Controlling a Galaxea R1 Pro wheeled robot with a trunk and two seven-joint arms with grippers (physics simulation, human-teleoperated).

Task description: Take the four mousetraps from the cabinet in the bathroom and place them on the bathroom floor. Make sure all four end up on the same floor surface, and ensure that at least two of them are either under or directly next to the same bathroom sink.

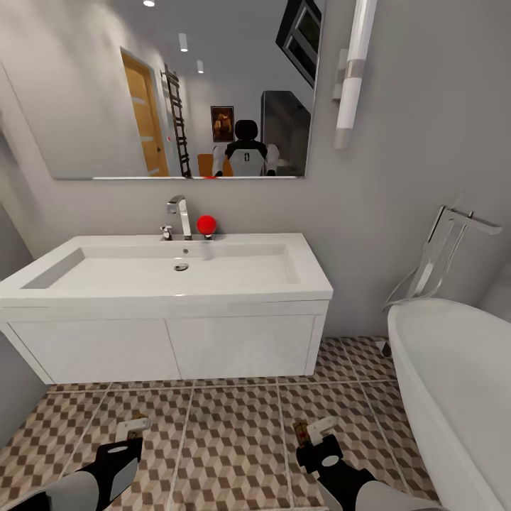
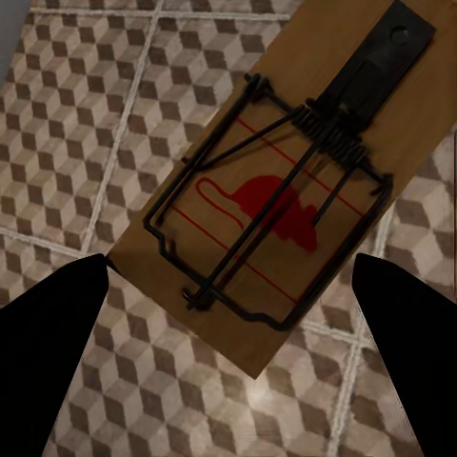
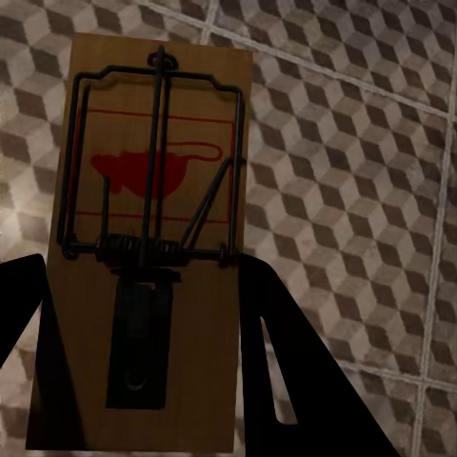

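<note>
My left gripper [image 1: 132,428] hangs low over the bathroom floor [image 1: 234,454], shut on a mousetrap [image 1: 139,418]. In the left wrist view that mousetrap [image 2: 276,200], a brown board with a black wire spring and a red mouse print, sits between the dark fingers [image 2: 52,343] of the left gripper [image 2: 231,271]. My right gripper [image 1: 317,430] is shut on a second mousetrap [image 1: 301,431]. The right wrist view has this mousetrap [image 3: 152,219] clamped in the right gripper [image 3: 143,276] above the tiles. The white sink [image 1: 163,292] stands straight ahead of both grippers. The cabinet is under the sink.
A white bathtub [image 1: 454,376] with a chrome floor tap [image 1: 443,248] takes up the right side. The sink carries a chrome tap [image 1: 182,213] and a red round object [image 1: 206,224]. A large mirror [image 1: 177,92] hangs above. Grey walls close in the left and back.
</note>
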